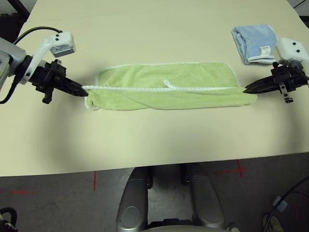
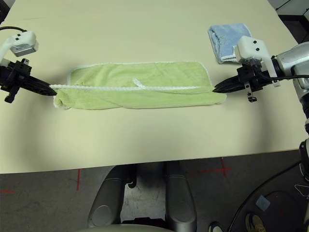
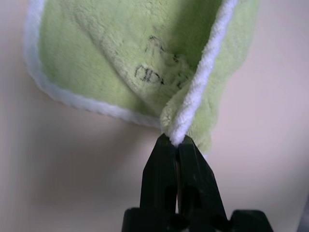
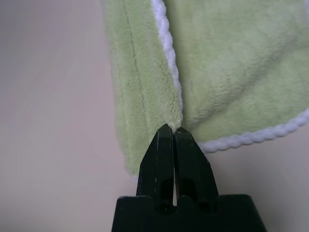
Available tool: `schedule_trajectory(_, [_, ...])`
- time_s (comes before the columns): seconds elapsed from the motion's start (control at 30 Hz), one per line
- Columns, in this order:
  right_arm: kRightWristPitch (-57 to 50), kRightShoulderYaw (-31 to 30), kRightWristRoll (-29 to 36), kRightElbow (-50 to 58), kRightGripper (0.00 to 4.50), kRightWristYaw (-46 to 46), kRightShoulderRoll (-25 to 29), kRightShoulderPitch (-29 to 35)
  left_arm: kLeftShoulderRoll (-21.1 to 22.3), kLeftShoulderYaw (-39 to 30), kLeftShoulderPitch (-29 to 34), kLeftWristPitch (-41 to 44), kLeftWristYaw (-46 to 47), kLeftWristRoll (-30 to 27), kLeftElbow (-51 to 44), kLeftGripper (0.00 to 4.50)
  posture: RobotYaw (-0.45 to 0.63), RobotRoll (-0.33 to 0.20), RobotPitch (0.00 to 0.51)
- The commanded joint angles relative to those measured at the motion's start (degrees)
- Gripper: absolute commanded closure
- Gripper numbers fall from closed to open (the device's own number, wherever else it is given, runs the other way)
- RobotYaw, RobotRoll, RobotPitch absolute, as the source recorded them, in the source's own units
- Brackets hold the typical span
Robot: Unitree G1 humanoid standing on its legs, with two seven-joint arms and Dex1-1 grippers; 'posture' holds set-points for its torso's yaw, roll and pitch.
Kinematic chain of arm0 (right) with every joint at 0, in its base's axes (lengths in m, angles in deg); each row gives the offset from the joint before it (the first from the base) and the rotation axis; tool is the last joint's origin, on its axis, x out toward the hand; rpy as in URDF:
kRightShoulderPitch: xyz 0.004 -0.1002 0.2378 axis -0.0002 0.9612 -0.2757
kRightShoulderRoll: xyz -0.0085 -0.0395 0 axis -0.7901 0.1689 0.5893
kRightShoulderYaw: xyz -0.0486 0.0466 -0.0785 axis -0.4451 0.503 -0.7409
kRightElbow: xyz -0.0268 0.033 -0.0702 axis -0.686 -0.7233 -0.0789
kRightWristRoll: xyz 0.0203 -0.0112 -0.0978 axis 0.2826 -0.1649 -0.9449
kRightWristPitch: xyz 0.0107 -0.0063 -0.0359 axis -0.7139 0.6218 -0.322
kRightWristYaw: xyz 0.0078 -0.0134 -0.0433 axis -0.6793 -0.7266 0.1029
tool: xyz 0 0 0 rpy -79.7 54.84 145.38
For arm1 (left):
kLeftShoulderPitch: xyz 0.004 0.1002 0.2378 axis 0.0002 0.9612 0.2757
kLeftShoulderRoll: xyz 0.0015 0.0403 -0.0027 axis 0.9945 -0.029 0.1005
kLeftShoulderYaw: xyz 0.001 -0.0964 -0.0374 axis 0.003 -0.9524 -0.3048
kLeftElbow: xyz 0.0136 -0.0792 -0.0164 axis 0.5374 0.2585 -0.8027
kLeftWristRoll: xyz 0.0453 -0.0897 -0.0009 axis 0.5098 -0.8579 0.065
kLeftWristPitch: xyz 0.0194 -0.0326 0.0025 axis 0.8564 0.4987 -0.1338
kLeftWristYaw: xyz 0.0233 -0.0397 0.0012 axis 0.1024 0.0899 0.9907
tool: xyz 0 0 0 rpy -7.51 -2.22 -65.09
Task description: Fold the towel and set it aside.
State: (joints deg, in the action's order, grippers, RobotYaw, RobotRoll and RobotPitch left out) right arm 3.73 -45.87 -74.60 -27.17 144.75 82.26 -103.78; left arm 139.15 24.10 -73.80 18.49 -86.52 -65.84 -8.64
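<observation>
- The towel (image 1: 169, 87) lies across the middle of the surface (image 1: 154, 140), stretched long from left to right, well clear of the near edge.
- Its near part is doubled over itself, and one white-edged border (image 1: 159, 89) runs taut in a line from end to end.
- The left claw (image 3: 175, 142) is pressed together, pinching the white edge at the towel's left end.
- The right claw (image 4: 173, 129) is likewise pressed together, pinching the towel's edge at the right end.
- Both claws point down at a slant toward the cloth from opposite ends, holding the border slightly above the layer below.
- A small dark drawing (image 3: 157, 67) shows on the green cloth near the left claw.
- A smaller light blue towel (image 1: 255, 42) sits folded at the far right, apart from the green one.
- The step in hand looks like the first fold: carrying the held border across the rest of the cloth.
- The next move calls for both claws to travel together at matching height, keeping the edge tight so it lands square on the opposite border.
- Uneven travel would likely skew the fold or bunch the middle.
</observation>
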Motion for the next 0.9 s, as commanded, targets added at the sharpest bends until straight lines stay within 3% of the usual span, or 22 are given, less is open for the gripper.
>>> schedule_trajectory(0.03, [5.4,3.2,-5.1,-6.8,4.5,-3.3,-0.7,-1.6,-0.9,0.1,-1.9,-2.1,-0.4,2.7,5.3,4.48,0.03,0.0,0.333])
schedule_trajectory(0.23, [9.5,7.6,-10.0,-12.8,4.5,-13.1,-3.4,-3.4,-6.4,-6.2,-4.1,-6.9,-0.4,10.0,15.3,4.48,0.04,0.0,0.333])
schedule_trajectory(0.5, [11.9,10.4,-15.7,-14.7,4.5,-23.2,-5.9,-4.9,-11.0,-14.8,-4.7,-12.0,2.3,19.0,21.8,4.48,0.04,0.0,0.334])
schedule_trajectory(0.9, [12.4,12.1,-20.0,-15.2,4.5,-28.4,-7.1,-5.5,-14.0,-21.2,-6.1,-18.3,6.3,31.1,26.1,4.48,0.04,0.0,0.339])
